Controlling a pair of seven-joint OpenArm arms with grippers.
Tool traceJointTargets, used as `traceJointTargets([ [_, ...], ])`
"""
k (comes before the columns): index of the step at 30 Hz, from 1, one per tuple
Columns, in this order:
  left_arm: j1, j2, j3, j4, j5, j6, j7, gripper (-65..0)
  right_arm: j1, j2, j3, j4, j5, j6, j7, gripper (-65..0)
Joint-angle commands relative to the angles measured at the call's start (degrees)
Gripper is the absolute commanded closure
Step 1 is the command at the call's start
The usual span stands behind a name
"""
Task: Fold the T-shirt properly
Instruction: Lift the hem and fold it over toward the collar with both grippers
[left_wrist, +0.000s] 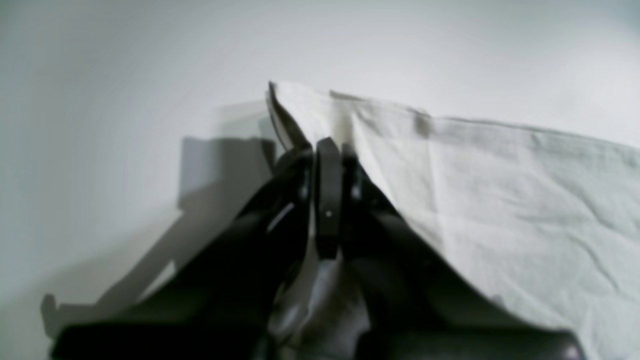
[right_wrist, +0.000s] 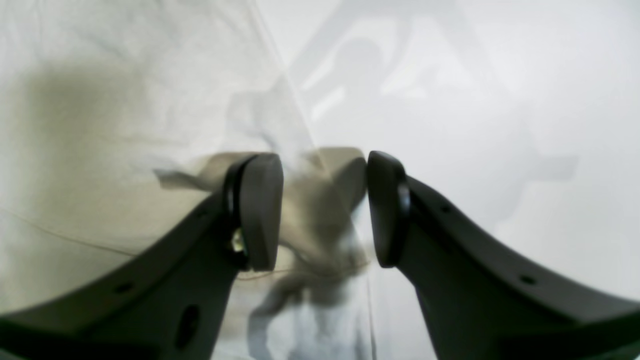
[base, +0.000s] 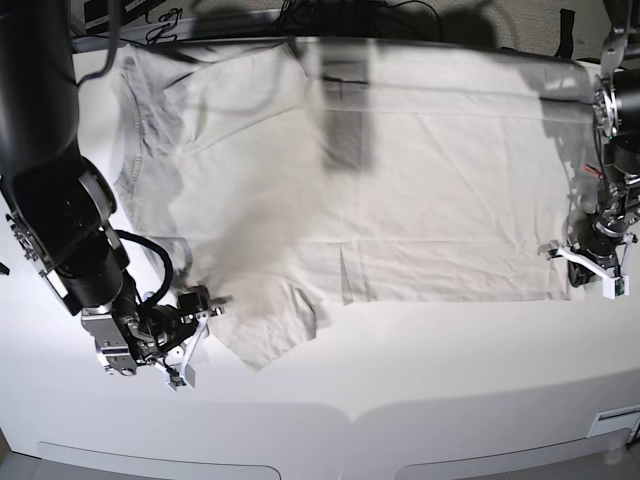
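Note:
The pale beige T-shirt (base: 430, 200) lies spread wide over the white table, collar end at the left and hem at the right, with its near part creased and a sleeve pointing toward the front. My left gripper (left_wrist: 327, 150) is shut on the shirt's corner (left_wrist: 525, 200) at the hem end and holds it slightly raised; in the base view it (base: 585, 265) is at the right edge. My right gripper (right_wrist: 325, 210) is open over the edge of the cloth (right_wrist: 100, 125), with nothing between its jaws; in the base view it (base: 200, 335) sits by the near sleeve.
The white table (base: 420, 370) extends in front of the shirt to its front edge. Dark cables and clutter (base: 330, 12) run along the back edge. The large black arm (base: 45, 150) rises at the left.

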Motion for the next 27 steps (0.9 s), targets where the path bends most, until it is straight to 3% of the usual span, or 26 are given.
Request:
traceJointTargets([
  [1,0.1,-0.5,0.1,-0.3,2.0,0.2,4.7,0.0,1.1,-0.5,0.1,0.3,0.4,2.0,-2.4,-24.9],
  [6,0.1,-0.5,0.1,-0.3,2.0,0.2,4.9,0.0,1.1,-0.7,0.1,0.3,1.8,2.7,-2.5,-17.4],
  [12,0.1,-0.5,0.1,-0.3,2.0,0.2,4.9,0.0,1.1,-0.5,0.1,0.3,1.7,2.6,-2.4,-0.4],
  [15,0.1,-0.5,0.1,-0.3,2.0,0.2,4.9,0.0,1.1,-0.6,0.1,0.3,1.7,2.7,-2.1,0.0],
  [21,0.1,-0.5,0.1,-0.3,1.8,0.2,4.4,0.0,1.4,-0.6,0.1,0.3,-3.2,2.7,5.7,0.0],
  [24,0.0,-0.6,0.1,-0.3,-0.3,0.2,4.4,0.0,2.4,-0.6,0.1,0.5,-3.4,2.9,6.0,0.0],
  [27,-0.3,-0.9,0.1,-0.1,-1.2,0.2,4.5,0.0,3.0,-0.4,0.1,1.8,-7.8,4.6,6.2,0.0],
])
